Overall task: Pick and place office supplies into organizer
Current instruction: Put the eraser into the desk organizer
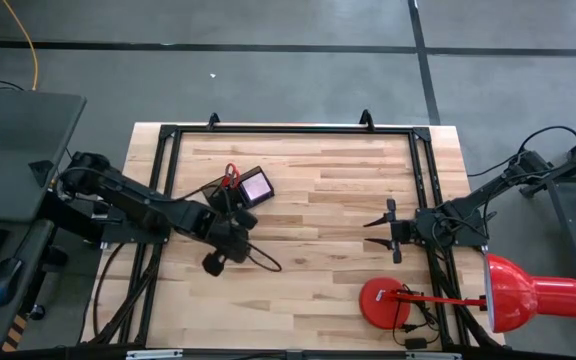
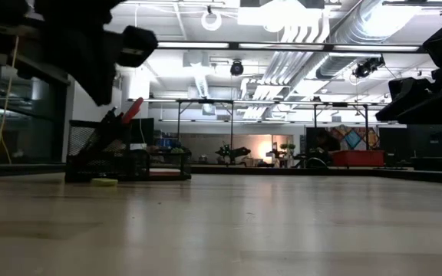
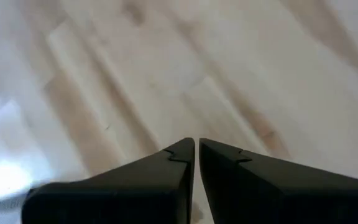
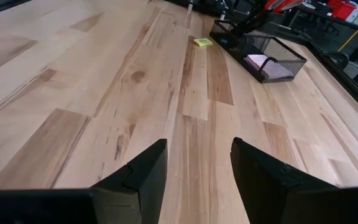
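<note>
The black mesh organizer point(image 1: 248, 187) stands on the table left of the middle. A pink note pad point(image 4: 258, 61) lies in one compartment. The scissors' red handles point(image 1: 231, 176) stick up from its left end. A small yellow piece point(image 4: 202, 42) lies on the wood beside the organizer's near side; in the high view my left arm hides it. My left gripper point(image 3: 196, 149) is shut on nothing and hangs over bare wood just near of the organizer point(image 2: 121, 157), pointing steeply down. My right gripper point(image 1: 376, 228) waits open at the table's right.
A red desk lamp stands at the near right, its round base point(image 1: 383, 300) on the table and its head point(image 1: 528, 295) past the right edge. A black frame point(image 1: 288, 128) runs round the tabletop. A dark cable point(image 1: 264, 262) loops below my left wrist. Bare wood lies between the two grippers.
</note>
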Available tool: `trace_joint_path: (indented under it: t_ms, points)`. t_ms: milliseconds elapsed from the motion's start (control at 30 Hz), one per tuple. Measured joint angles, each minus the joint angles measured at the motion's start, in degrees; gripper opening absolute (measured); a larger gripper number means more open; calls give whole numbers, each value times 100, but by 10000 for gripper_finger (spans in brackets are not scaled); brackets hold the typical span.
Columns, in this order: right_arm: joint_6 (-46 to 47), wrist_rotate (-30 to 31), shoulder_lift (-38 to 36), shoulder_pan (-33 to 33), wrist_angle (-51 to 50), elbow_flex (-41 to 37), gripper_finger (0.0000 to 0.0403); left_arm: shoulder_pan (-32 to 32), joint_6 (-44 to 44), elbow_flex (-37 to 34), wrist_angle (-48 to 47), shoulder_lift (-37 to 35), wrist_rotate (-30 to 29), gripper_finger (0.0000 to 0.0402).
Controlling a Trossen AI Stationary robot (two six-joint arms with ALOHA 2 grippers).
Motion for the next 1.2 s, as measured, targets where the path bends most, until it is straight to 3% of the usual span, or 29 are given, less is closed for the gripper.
trace_joint_path:
  t_ms: [133,300,467,633,767,900,1000,1200]
  points:
    - [0,-68,-2,0,-16,0,169,20,-332,-227,51,-48,-459,17]
    - [0,-134,-4,0,-90,-2,169,5,40,-1000,805,-39,-678,17]
    - [0,-138,-4,0,-110,-2,169,-38,781,-1431,942,-125,-954,17]
    - [2,-147,-4,0,-113,0,169,-109,-744,-1442,1017,-125,-821,17]
    - [0,-148,-4,0,-113,0,169,-103,-768,-1443,1021,-125,-587,17]
    - [0,-154,-4,0,-113,-1,169,19,-605,-1443,1004,-123,-1065,19]
    - [0,-156,-4,0,-113,-1,169,141,-551,-1443,855,-123,-1390,34]
    - [1,-175,-4,-1,-113,-1,169,39,-685,-1443,593,-116,-1405,94]
